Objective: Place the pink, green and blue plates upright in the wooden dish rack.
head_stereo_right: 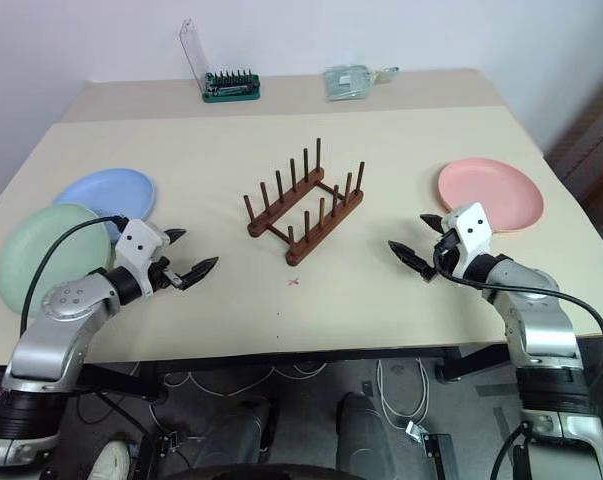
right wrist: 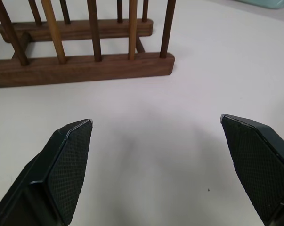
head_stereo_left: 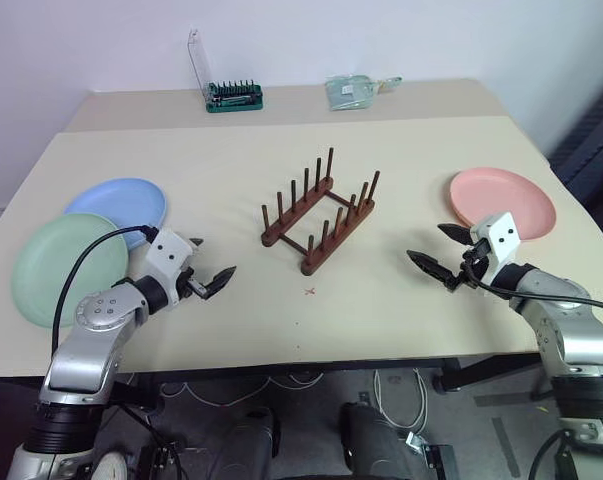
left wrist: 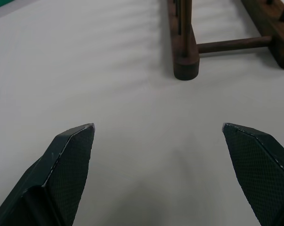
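The wooden dish rack (head_stereo_left: 319, 212) stands empty at the table's middle, its pegs upright. On the left, the green plate (head_stereo_left: 63, 267) lies flat near the front edge, with the blue plate (head_stereo_left: 121, 206) flat just behind it. The pink plate (head_stereo_left: 503, 202) lies flat at the right. My left gripper (head_stereo_left: 209, 266) hovers open beside the green plate, pointing toward the rack (left wrist: 184, 52). My right gripper (head_stereo_left: 440, 249) hovers open just in front of the pink plate, facing the rack (right wrist: 80, 66). Both hold nothing.
A green-based tool case (head_stereo_left: 231, 93) with a raised clear lid and a pale teal object sit on the far table by the wall. A small red mark (head_stereo_left: 309, 291) is on the tabletop in front of the rack.
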`<state>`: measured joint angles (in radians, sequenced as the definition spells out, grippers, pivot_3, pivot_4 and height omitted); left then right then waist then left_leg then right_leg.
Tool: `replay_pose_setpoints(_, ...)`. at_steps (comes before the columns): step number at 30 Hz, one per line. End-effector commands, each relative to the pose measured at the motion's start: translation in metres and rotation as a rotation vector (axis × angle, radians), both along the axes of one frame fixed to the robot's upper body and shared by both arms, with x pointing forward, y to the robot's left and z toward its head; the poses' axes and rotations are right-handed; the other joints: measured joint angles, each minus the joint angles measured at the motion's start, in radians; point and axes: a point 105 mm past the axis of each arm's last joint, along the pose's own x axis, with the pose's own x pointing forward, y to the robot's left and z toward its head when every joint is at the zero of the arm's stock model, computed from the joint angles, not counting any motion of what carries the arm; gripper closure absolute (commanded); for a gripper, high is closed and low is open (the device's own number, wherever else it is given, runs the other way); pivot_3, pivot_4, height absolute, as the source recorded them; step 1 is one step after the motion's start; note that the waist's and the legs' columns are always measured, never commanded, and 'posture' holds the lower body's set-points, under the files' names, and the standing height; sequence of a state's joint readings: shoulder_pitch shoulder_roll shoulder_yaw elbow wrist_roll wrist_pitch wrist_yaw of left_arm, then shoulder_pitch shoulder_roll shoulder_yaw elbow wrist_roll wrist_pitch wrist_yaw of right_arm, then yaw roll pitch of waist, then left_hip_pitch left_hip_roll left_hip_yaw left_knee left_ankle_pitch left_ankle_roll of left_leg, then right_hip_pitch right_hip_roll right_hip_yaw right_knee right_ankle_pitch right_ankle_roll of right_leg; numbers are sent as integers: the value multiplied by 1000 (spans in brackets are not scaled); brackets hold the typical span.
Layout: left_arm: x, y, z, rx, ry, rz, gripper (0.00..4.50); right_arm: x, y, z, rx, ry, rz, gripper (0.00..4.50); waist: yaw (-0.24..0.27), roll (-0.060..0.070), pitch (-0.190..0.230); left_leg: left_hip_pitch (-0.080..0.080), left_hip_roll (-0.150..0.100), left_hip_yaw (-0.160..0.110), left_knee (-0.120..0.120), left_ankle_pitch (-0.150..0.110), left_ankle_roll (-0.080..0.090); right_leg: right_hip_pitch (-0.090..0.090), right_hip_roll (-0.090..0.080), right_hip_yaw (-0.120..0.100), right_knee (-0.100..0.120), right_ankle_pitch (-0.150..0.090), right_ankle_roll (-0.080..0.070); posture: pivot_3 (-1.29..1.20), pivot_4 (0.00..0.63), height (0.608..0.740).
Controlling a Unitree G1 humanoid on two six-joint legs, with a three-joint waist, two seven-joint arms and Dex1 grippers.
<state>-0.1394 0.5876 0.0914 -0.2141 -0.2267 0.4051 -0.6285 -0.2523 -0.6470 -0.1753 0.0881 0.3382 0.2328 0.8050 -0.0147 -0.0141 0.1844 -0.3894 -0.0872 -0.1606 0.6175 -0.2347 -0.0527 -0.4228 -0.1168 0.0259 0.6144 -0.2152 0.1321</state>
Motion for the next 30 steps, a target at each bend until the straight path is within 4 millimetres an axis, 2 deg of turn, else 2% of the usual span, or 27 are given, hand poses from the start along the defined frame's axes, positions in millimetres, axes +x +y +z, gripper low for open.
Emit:
replay_pose_setpoints(1, -2, -6, 9, 10, -40, -15, 0, 2, 1, 11, 2, -52, 13, 54, 0, 0, 0, 0, 0, 0, 0, 0, 0, 0, 0, 0, 0, 0, 0, 0, 150, 740)
replay_pose_setpoints(4, -5, -10, 6, 7, -34, -17, 0, 3, 4, 8, -4, -47, 21, 54, 0, 0, 0, 0, 0, 0, 0, 0, 0, 0, 0, 0, 0, 0, 0, 0, 150, 740)
replay_pose_setpoints(7, -8, -16, 5, -13, -22, -42, 0, 5, 10, 16, -10, -65, 32, 54, 0, 0, 0, 0, 0, 0, 0, 0, 0, 0, 0, 0, 0, 0, 0, 0, 150, 740)
replay_pose_setpoints(15, -14, -31, -6, -1, 28, -124, 0, -4, 25, 17, -14, -58, 54, 54, 1, 0, 0, 0, 0, 0, 0, 0, 0, 0, 0, 0, 0, 0, 0, 0, 150, 740)
replay_pose_setpoints(20, -19, -53, -20, 28, 73, -245, 0, -5, 36, 18, -17, -56, 61, 54, 2, 0, 0, 0, 0, 0, 0, 0, 0, 0, 0, 0, 0, 0, 0, 0, 150, 740)
replay_pose_setpoints(25, -22, -96, -40, -29, 120, -344, 0, -9, 48, 16, -11, -52, 70, 54, 3, 0, 0, 0, 0, 0, 0, 0, 0, 0, 0, 0, 0, 0, 0, 0, 150, 740)
replay_pose_setpoints(30, -13, -124, -53, -50, 135, -298, 0, -19, 44, 14, -4, -37, 53, 54, 8, 1, -1, 0, 0, 0, 2, 0, 0, 1, -1, 0, 0, 0, 0, 0, 150, 740)
